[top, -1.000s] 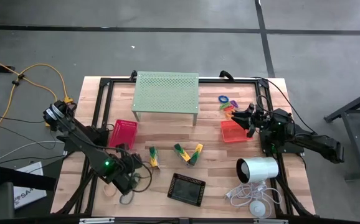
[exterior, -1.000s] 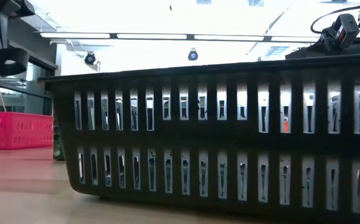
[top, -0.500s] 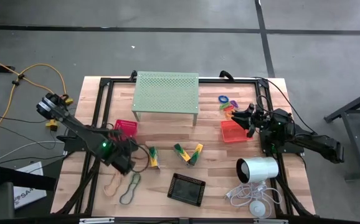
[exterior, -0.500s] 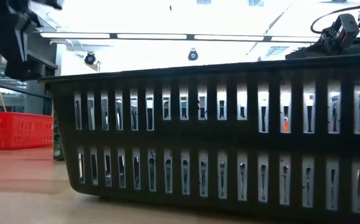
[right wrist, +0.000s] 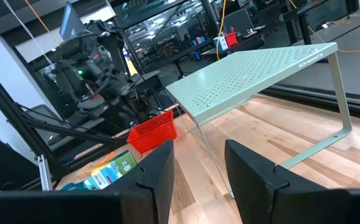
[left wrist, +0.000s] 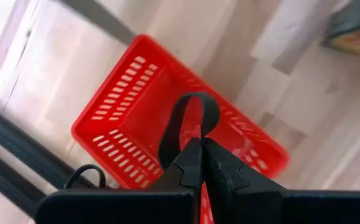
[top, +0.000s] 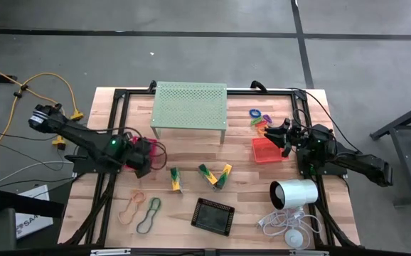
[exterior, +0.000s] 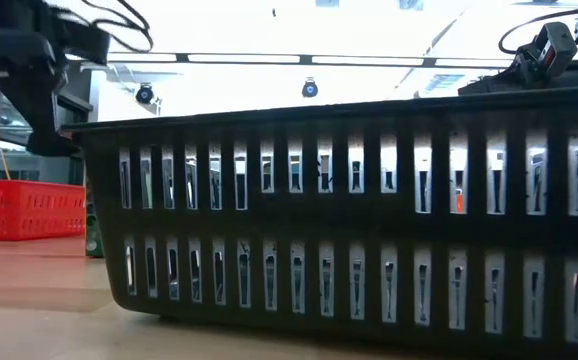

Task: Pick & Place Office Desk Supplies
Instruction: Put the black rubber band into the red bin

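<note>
My left gripper (top: 148, 152) hovers over the pink-red mesh tray (top: 142, 145), shut on a thin dark rubber-band loop (left wrist: 174, 121); the left wrist view shows the tray (left wrist: 124, 124) right below it. An orange band (top: 129, 208) and a green band (top: 148, 212) lie flat near the table's near-left corner. Three yellow-and-green boxes (top: 207, 175) lie mid-table. The black tray (top: 212, 215) sits near the near edge. My right gripper (top: 281, 136) waits open (right wrist: 198, 168) over the orange tray (top: 266, 150), beside the coloured rings (top: 257, 118). My left gripper pinches the dark band between its two shut fingertips at one end of the loop (left wrist: 208, 130). The rest of the loop stands out past the fingertips, lifted clear above the red tray.
The pale green perforated stand (top: 190, 107) is at the far middle of the table. The white cylinder (top: 294, 193) and its cable (top: 287, 226) lie near the right front corner. In the low view the black tray (exterior: 339, 220) fills most of the picture.
My left gripper has travelled from the near-left part of the table toward the far edge, ending over the pink-red tray. The orange and green bands, covered by the arm a second ago, now lie in plain sight. The right arm kept still.
</note>
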Controlling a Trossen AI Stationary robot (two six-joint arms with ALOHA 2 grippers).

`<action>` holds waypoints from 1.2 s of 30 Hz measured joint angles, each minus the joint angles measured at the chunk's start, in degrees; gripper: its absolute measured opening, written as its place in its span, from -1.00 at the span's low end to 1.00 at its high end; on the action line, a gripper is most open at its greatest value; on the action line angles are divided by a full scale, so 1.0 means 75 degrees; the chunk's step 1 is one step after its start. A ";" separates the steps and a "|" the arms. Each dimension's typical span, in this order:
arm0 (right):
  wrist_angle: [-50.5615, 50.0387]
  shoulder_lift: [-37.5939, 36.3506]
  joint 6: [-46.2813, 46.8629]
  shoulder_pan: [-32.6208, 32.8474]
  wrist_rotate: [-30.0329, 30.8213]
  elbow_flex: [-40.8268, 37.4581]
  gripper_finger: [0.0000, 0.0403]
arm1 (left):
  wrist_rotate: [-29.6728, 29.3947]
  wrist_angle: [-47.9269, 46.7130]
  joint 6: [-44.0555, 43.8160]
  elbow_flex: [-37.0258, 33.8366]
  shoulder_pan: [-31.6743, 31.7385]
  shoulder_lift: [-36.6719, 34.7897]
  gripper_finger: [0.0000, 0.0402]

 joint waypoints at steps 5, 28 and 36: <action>0.0000 0.0000 0.0000 -0.0003 0.0000 -0.0002 -0.35 | 0.0117 0.0201 0.0120 -0.0179 0.0559 0.0025 -1.00; 0.0000 0.0000 -0.0003 0.0000 0.0000 0.0001 -0.35 | 0.0284 0.0533 0.0036 -0.0809 0.0974 0.0025 -1.00; 0.0000 0.0000 -0.0001 0.0000 0.0000 -0.0002 -0.35 | 0.0283 0.0520 0.0039 -0.0809 0.0974 0.0025 -0.85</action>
